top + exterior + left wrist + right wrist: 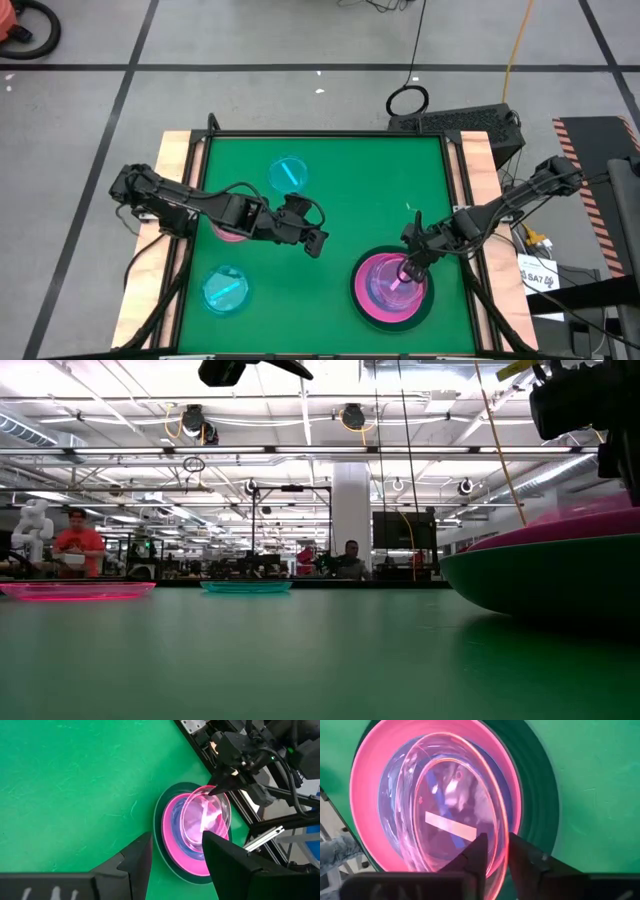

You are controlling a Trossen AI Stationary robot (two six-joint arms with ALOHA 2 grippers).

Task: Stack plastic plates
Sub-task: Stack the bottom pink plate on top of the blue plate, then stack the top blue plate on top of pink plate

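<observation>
A stack stands near the table's right near corner: the large dark plate (428,310) at the bottom, the opaque pink plate (366,296) on it, and a bluish translucent plate (389,807) inside that. My right gripper (408,268) is over the stack, shut on a translucent pink plate (455,795). My left gripper (315,240) hovers open at mid-table and holds nothing. Two cyan plates (288,172) (225,288) and a pink one (230,233), partly hidden under the left arm, lie flat on the table's left half. My right gripper pinches the translucent pink plate by its rim (496,827), one finger (477,852) on the inner side and one (520,850) on the outer. The fingers come from above, slanting in from the table's right. The plate is tilted, its held side raised and its opposite edge (192,845) low in the stack.
The table's raised frame (462,200) and wooden side strips run close to the stack on the right. Bare green surface (380,190) lies between the stack and the far cyan plate. People are in the room behind the table (78,540).
</observation>
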